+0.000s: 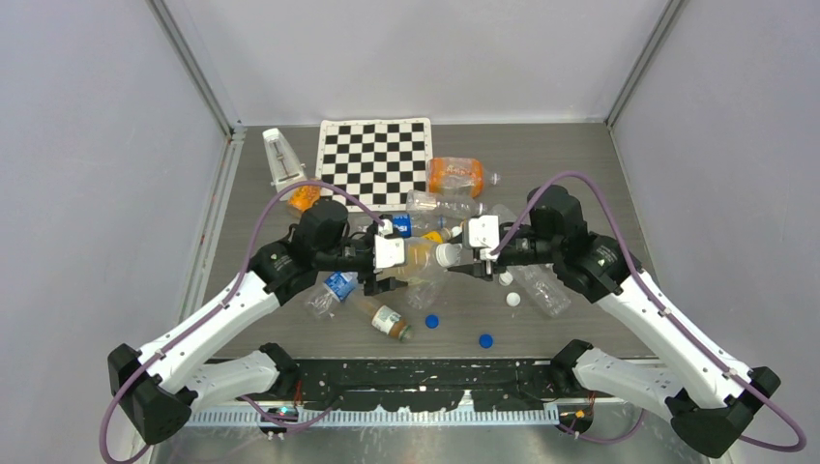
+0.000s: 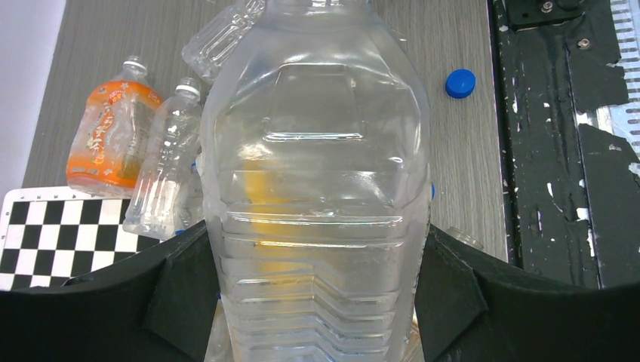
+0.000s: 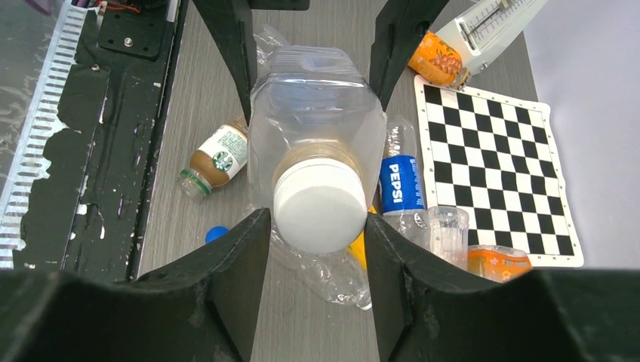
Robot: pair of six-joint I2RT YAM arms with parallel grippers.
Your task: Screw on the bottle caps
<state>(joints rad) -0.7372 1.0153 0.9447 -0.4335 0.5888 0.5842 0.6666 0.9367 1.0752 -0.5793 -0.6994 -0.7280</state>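
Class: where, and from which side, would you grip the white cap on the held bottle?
Pinch the white cap across its round side wall, end-on from the right: the left hand holds the clear bottle level, cap pointing at the right hand.

Counter point(image 1: 580, 159) centre: blocked. Clear bottle point(image 1: 423, 261), clamped by left end effector point(image 2: 317, 302), white cap point(image 3: 319, 197) between right end effector's closing fingers, bridges the middle; loose bottles point(image 1: 440, 205) packed behind and beneath. Near strip: coffee bottle point(image 1: 388, 320), two blue caps point(image 1: 431, 321) lying loose. Open: far right corner beyond orange bottle point(image 1: 454, 176).
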